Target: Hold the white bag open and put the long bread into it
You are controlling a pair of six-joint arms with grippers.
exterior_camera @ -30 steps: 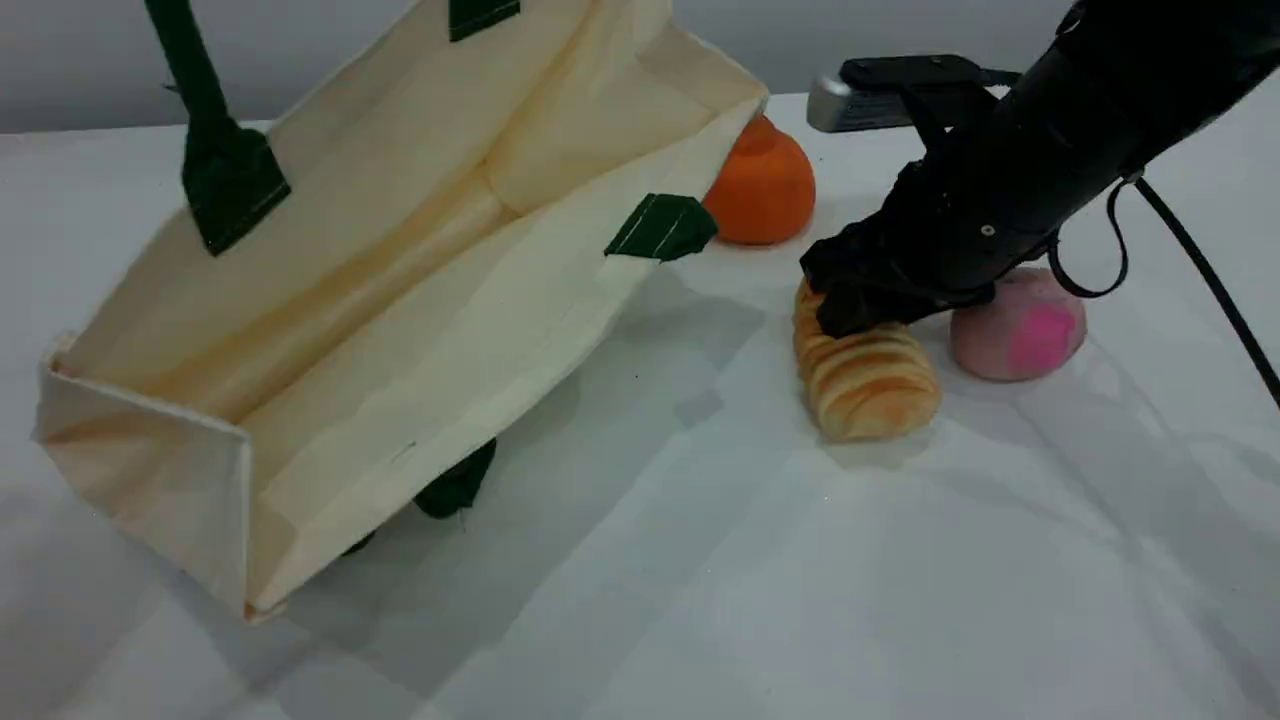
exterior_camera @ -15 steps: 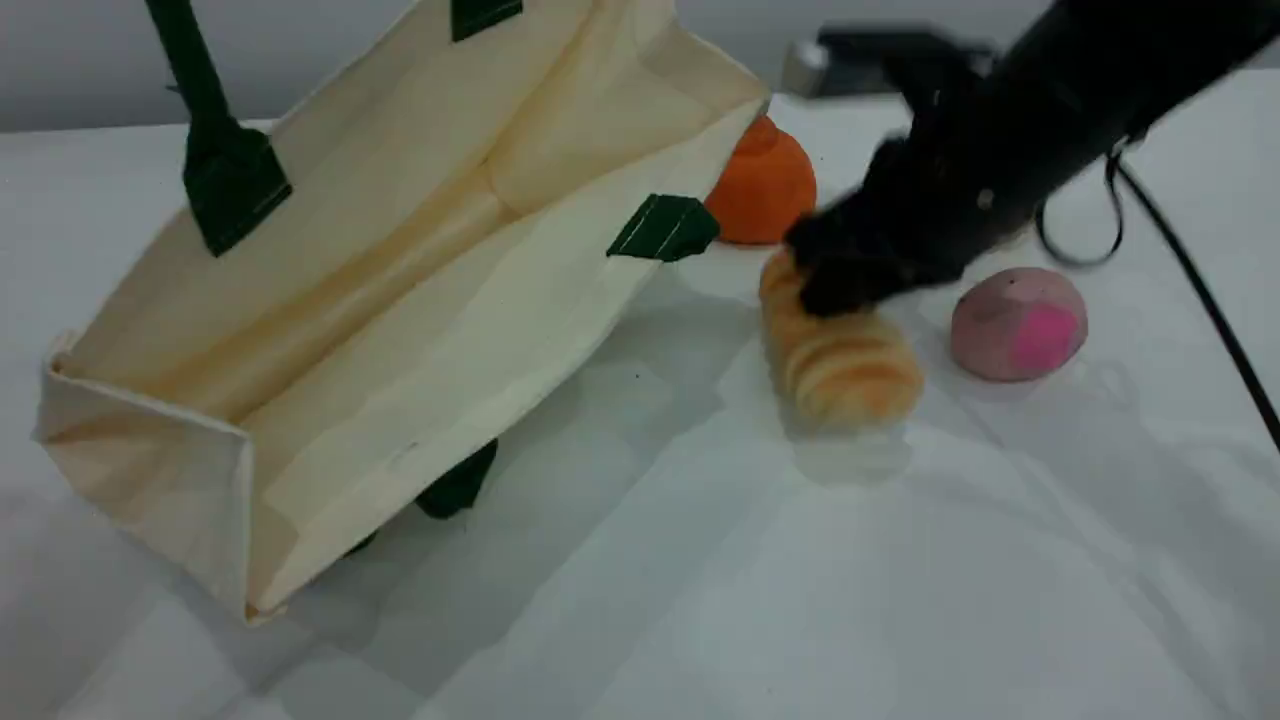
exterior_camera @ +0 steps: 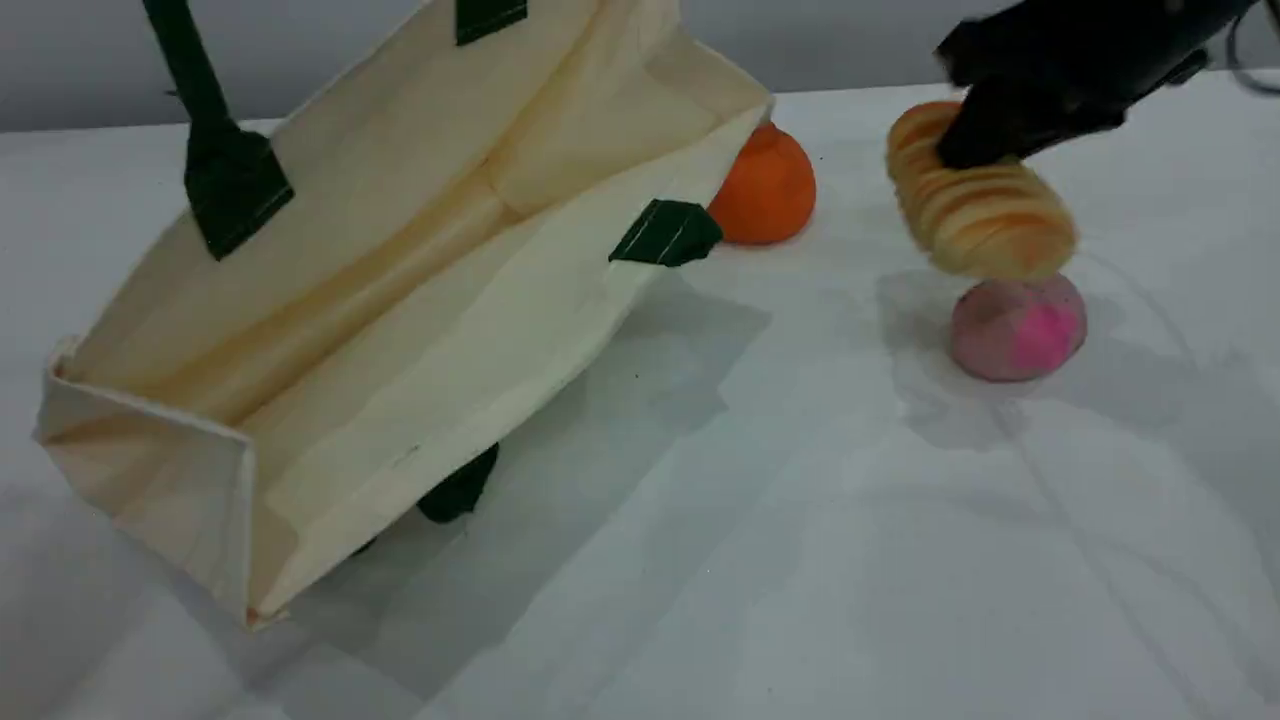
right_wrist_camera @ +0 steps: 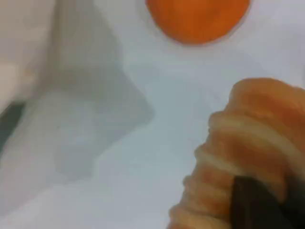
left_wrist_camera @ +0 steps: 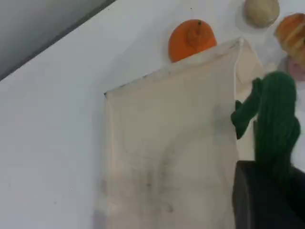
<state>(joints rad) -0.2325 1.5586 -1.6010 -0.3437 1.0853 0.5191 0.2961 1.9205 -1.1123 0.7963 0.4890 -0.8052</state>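
Observation:
The white bag (exterior_camera: 400,290) lies tilted at the left with its mouth gaping toward the front. One dark green rope handle (exterior_camera: 190,90) is pulled taut up out of the scene view. In the left wrist view my left gripper (left_wrist_camera: 267,193) is shut on that handle (left_wrist_camera: 275,119) above the bag's cloth (left_wrist_camera: 171,143). The long bread (exterior_camera: 975,210), golden with pale ridges, hangs in the air above the pink-spotted bun. My right gripper (exterior_camera: 985,135) is shut on its far end. In the right wrist view a dark fingertip (right_wrist_camera: 252,202) presses into the bread (right_wrist_camera: 248,138).
An orange round item (exterior_camera: 765,190) sits behind the bag's right corner. The pink-spotted bun (exterior_camera: 1015,330) rests on the white table (exterior_camera: 800,550) under the bread. A beige bun (left_wrist_camera: 261,11) shows in the left wrist view. The bag's other handle (exterior_camera: 455,490) pokes out beneath it.
My right gripper closed on the long bread and lifted it off the table, up and to the right, above the pink bun. The bag and left arm stayed put.

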